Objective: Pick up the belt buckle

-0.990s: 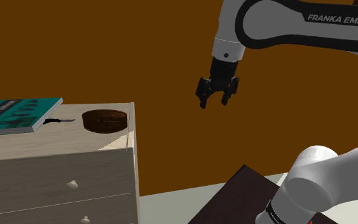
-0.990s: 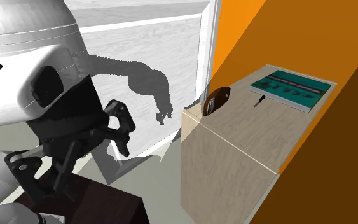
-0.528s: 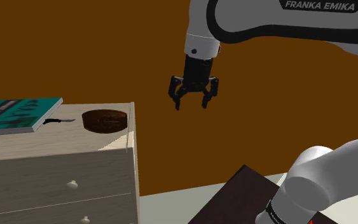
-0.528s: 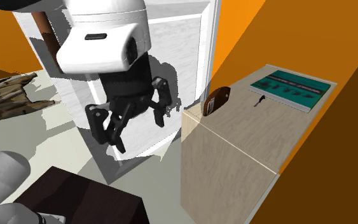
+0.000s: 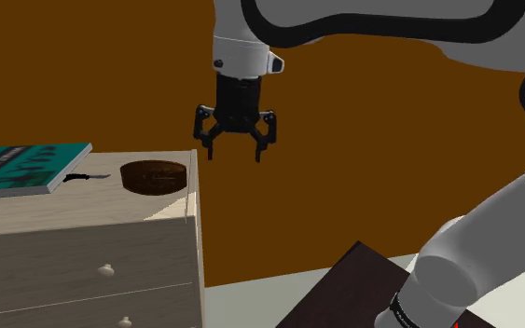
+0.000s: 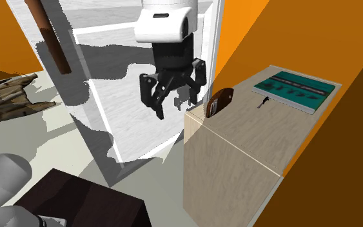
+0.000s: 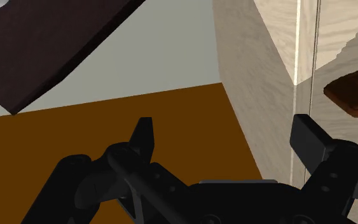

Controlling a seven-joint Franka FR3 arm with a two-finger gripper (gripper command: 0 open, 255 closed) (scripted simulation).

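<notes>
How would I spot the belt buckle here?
Find the pale wooden dresser. On its top, at the corner nearest the gripper, lies the belt buckle: a dark brown oval, unlike the flat teal book and thin black item beside it.

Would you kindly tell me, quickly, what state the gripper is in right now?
Gripper: open, fingers apart, holding nothing; the belt buckle lies untouched on the dresser.

Belt buckle [image 7: 355, 95] cut by wrist view's edge, small dark item [image 5: 87, 176], perhaps a knife, unclear
</notes>
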